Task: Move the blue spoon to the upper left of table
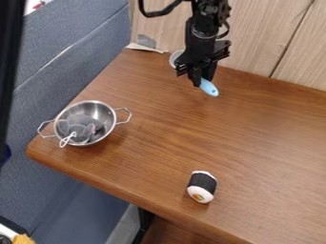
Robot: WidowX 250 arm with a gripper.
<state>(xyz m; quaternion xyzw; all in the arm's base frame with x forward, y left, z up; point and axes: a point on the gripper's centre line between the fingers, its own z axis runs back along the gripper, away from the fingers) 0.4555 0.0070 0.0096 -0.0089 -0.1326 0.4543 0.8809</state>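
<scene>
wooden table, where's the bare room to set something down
The widest bare patch of the table lies between the metal pot, the sushi-shaped toy and the blue spoon. Another stretches from the toy to the picture's right edge. It is crowded near the wood panel, where the gripper is at the spoon, and at the corner with the pot.

A brown wood-grained counter (267, 143) carries a two-handled metal pot (104, 112) near its rounded left corner. A black-and-white toy sushi roll (203, 183) lies nearer the front edge, well apart from the pot.
</scene>
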